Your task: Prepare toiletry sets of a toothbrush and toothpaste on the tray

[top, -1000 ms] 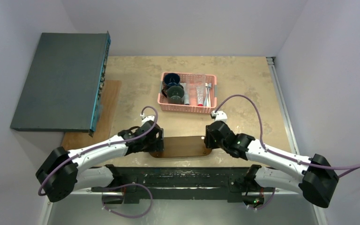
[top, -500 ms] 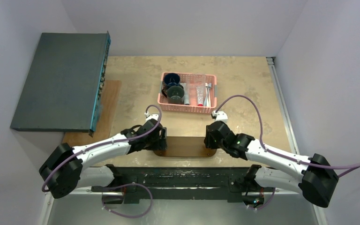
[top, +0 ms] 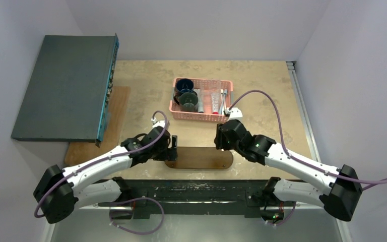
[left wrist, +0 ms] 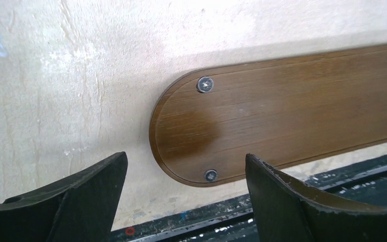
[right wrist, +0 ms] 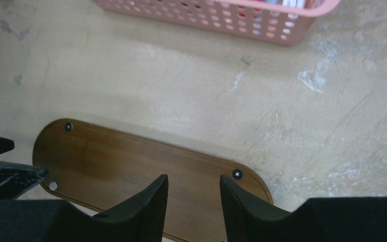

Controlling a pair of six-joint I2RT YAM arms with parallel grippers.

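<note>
The dark brown wooden tray (top: 201,159) lies flat near the table's front edge with nothing on it. It also shows in the left wrist view (left wrist: 292,111) and the right wrist view (right wrist: 111,161). My left gripper (top: 174,146) is open and empty over the tray's left end (left wrist: 186,159). My right gripper (top: 220,142) is open and empty above the tray's right part (right wrist: 194,179). Toothpaste tubes (top: 214,101) and a toothbrush (top: 223,101) lie in the pink basket (top: 201,117) at the far middle.
The pink basket (right wrist: 221,15) also holds dark cups (top: 185,95). A big grey box (top: 65,85) stands at the left on a wooden board (top: 93,143). A black rail (top: 196,189) runs along the front edge, just in front of the tray.
The tray has slid a little to the right. My left gripper has moved slightly up. My right gripper has moved up and away, toward the basket.
</note>
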